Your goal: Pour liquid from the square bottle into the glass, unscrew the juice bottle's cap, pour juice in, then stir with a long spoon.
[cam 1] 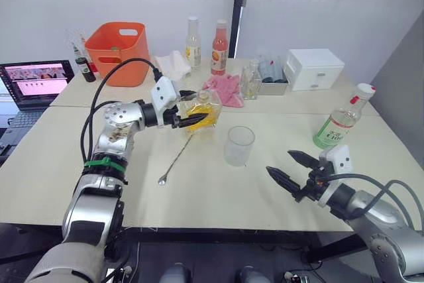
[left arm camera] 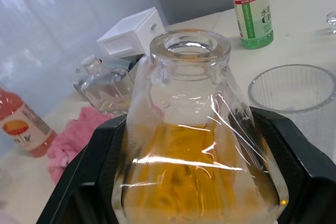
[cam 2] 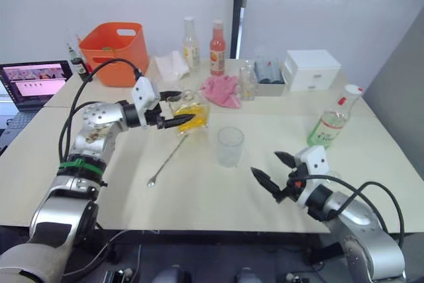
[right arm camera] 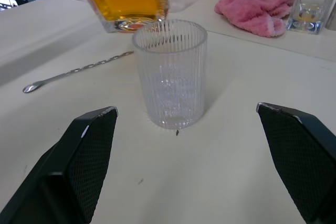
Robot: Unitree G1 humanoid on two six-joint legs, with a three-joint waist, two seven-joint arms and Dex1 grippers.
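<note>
The square bottle [cam 1: 200, 110], amber liquid inside, is clamped in the left gripper [cam 1: 190, 120] near mid-worktop, just beside the glass [cam 1: 238, 145], which looks empty (so pouring seems not yet begun). The right gripper [cam 1: 289, 169] waits with jaws apart. The juice bottle [cam 1: 339, 122] by the right edge is capped; the long spoon [cam 1: 175, 160] lies unused.

Silver-grey arms, black cables, white wrist blocks, green band on left arm
</note>
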